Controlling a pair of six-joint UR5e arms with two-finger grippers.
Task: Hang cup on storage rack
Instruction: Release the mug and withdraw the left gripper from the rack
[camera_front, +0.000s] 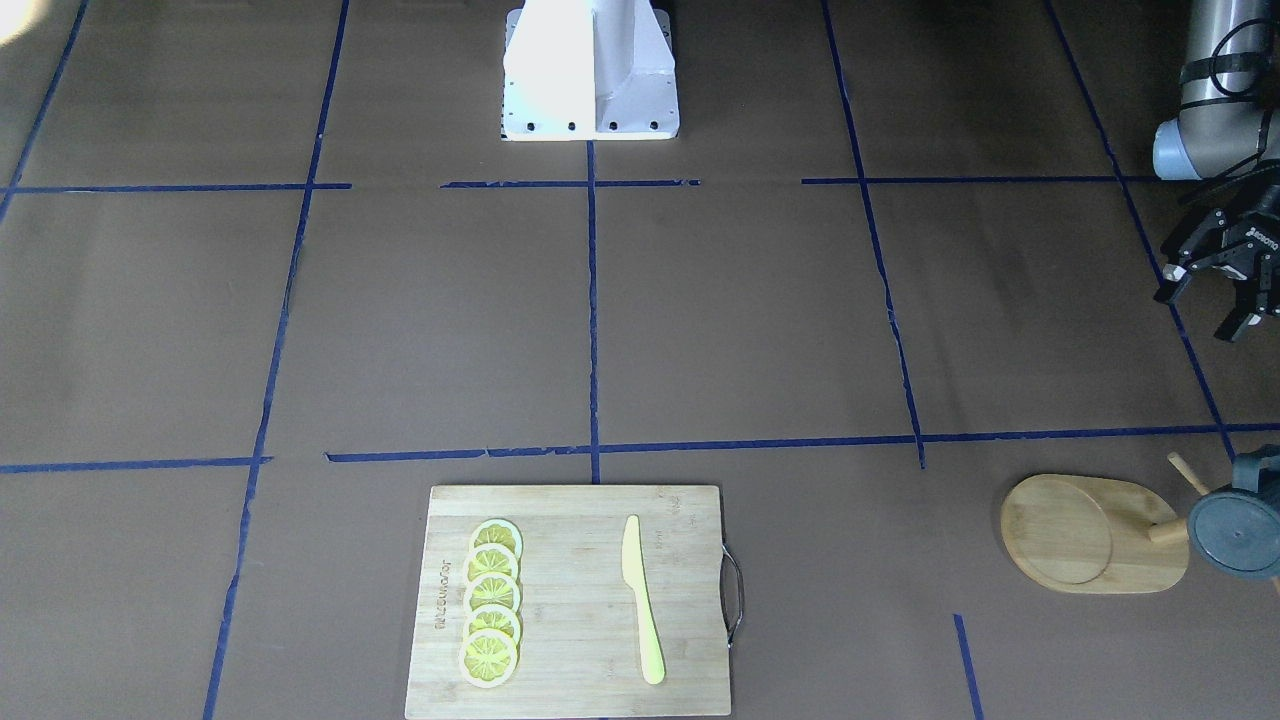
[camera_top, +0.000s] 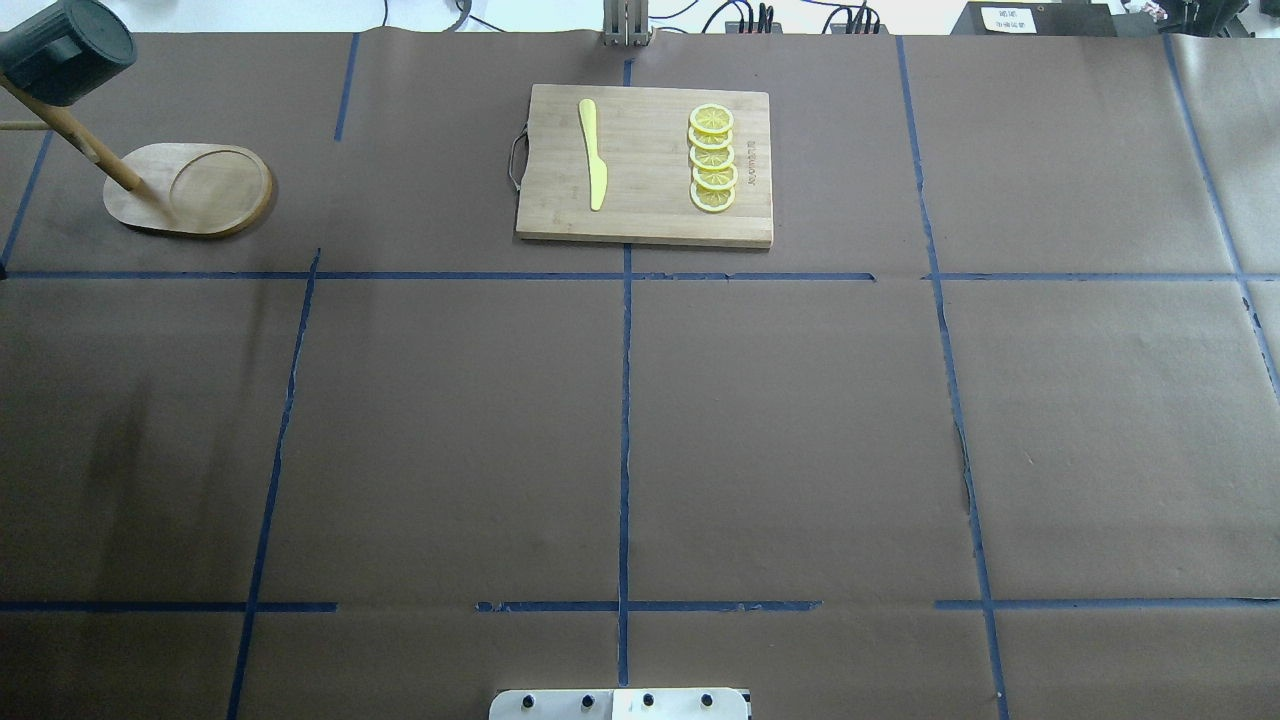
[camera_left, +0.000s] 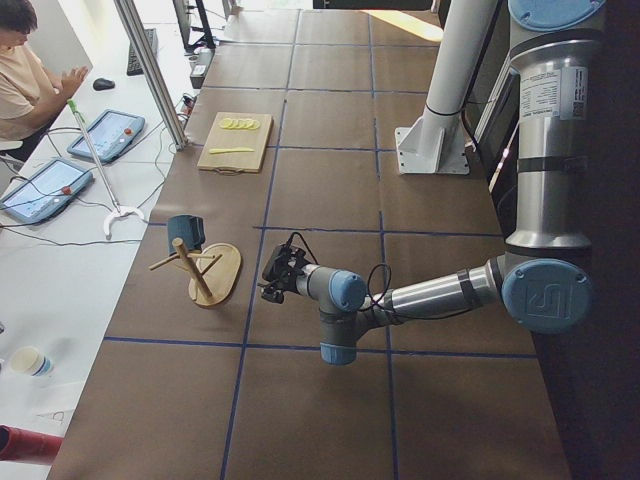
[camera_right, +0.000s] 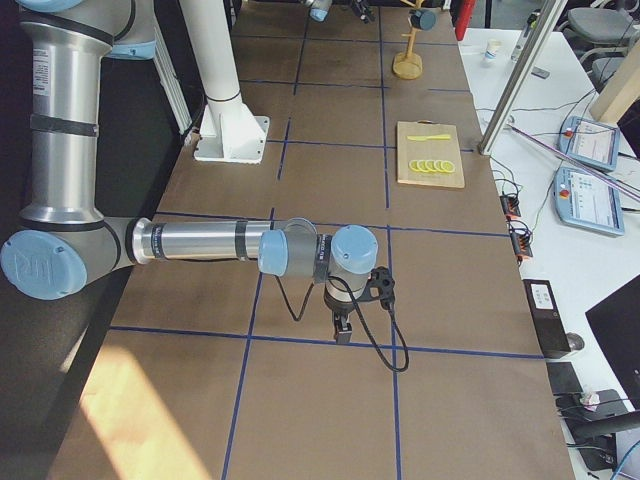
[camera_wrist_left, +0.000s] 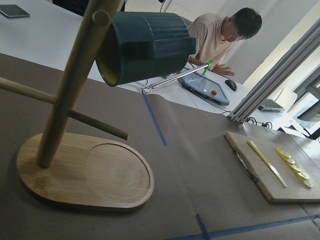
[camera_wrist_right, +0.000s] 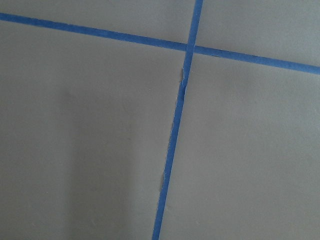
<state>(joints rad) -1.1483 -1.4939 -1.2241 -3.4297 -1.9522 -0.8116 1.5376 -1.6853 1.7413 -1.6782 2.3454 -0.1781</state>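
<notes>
The dark blue-grey cup (camera_front: 1238, 535) hangs on an upper peg of the wooden storage rack (camera_front: 1080, 535), its flat base facing the front camera. In the overhead view the cup (camera_top: 65, 50) is at the far left corner above the rack's oval base (camera_top: 190, 190). The left wrist view shows the cup (camera_wrist_left: 150, 47) lying sideways against the pole (camera_wrist_left: 70, 90), apart from my gripper. My left gripper (camera_front: 1205, 310) is open and empty, back from the rack. My right gripper (camera_right: 342, 325) shows only in the exterior right view, low over the table; I cannot tell whether it is open or closed.
A bamboo cutting board (camera_top: 650, 225) with several lemon slices (camera_top: 713, 160) and a yellow knife (camera_top: 592, 155) lies at the far middle of the table. The robot's white base (camera_front: 590, 70) stands at the near edge. An operator (camera_left: 25, 70) sits beyond the far side.
</notes>
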